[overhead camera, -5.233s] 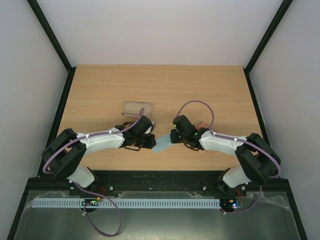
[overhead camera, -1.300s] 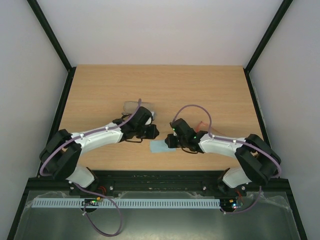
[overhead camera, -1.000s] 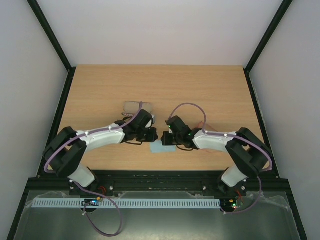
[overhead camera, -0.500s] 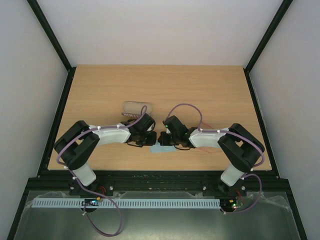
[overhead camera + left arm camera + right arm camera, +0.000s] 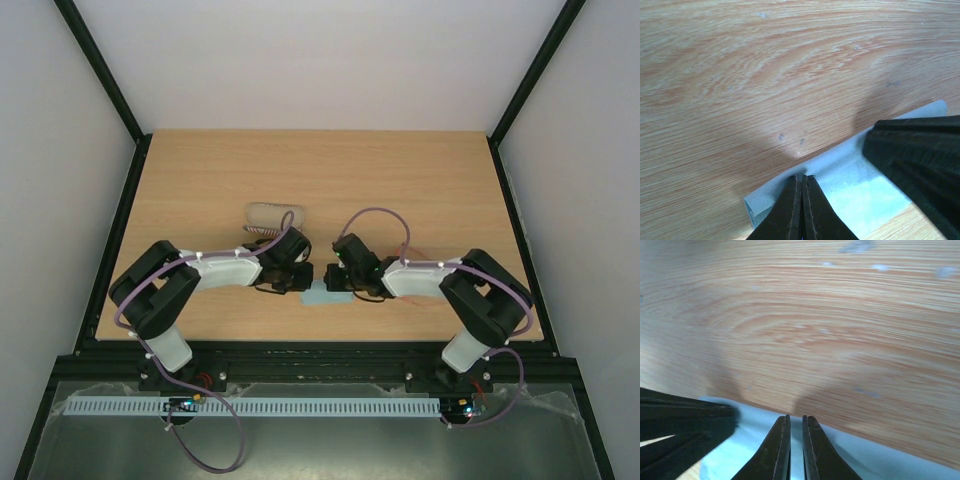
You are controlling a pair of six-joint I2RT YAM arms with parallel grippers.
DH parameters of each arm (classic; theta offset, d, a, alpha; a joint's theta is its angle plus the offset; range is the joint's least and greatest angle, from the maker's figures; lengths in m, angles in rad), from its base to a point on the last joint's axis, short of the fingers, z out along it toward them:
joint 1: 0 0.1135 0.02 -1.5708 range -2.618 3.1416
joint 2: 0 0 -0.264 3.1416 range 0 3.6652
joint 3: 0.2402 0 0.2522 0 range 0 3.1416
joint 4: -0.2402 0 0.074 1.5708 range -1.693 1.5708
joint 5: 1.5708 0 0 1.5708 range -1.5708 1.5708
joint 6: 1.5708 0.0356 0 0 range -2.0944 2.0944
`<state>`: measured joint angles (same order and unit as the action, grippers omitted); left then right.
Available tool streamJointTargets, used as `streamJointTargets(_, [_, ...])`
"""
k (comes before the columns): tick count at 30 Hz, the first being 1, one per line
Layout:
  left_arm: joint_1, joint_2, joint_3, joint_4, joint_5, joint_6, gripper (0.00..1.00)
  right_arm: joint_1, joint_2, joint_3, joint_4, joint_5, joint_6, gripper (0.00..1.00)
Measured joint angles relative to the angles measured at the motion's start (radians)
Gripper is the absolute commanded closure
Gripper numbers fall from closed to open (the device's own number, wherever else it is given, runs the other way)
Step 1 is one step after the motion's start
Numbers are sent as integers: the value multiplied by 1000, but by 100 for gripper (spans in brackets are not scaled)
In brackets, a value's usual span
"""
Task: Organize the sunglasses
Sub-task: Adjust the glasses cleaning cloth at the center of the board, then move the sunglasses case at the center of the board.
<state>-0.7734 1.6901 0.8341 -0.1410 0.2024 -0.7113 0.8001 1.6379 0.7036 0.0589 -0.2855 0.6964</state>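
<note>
A light blue cloth lies flat on the table near the front, between my two grippers. My left gripper has its jaws shut on the cloth's far edge, with a small fold at the cloth's left corner. My right gripper faces it; its jaws are pressed almost together on the same edge of the cloth. Each wrist view shows the other gripper as a dark shape close by. Of the sunglasses only a thin red-orange bit shows, behind the right forearm.
The oblong grey patterned case lies on the table just behind the left wrist. A black frame rail runs along the table's near edge. Bare wood extends behind both grippers.
Both grippers have closed in on each other over the cloth. The cloth turned to lie nearly straight under them. In the last half second only the right gripper moved a little.
</note>
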Motion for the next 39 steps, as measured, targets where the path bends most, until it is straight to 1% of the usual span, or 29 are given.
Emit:
streamJointTargets(7, [0, 0, 0, 0, -1, 1, 98, -64, -87, -86, -9, 69, 1, 93])
streamJointTargets(12, [1, 0, 0, 0, 0, 2, 98, -82, -134, -119, -36, 109, 0, 93])
streamJointTargets(15, [2, 0, 0, -1, -1, 5, 97, -89, -166, -126, -92, 149, -2, 93])
streamJointTargets(19, [8, 0, 3, -8, -1, 12, 90, -94, -219, -120, -194, 216, -11, 93])
streamJointTargets(22, [12, -2, 10, -14, 4, 24, 86, -96, -256, -86, -252, 243, -23, 92])
streamJointTargets(25, [23, -5, 32, -28, 26, 31, 83, -96, -279, -39, -260, 243, -37, 91])
streamJointTargets(27, [34, -15, 61, -35, 46, 35, 75, -96, -282, -17, -256, 235, -42, 91])
streamJointTargets(28, [43, -24, 84, -42, 56, 38, 73, -96, -282, -9, -253, 229, -42, 91])
streamJointTargets(30, [65, -46, 138, -63, 60, 49, 63, -96, -278, -3, -242, 213, -44, 91])
streamJointTargets(31, [81, -59, 170, -74, 56, 54, 62, -96, -270, 1, -236, 203, -44, 91])
streamJointTargets(35, [164, -103, 284, -113, -3, 81, 61, -96, -225, 14, -204, 160, -46, 89])
streamJointTargets(39, [283, -93, 347, -164, -53, 99, 62, -96, -184, 23, -185, 127, -50, 85])
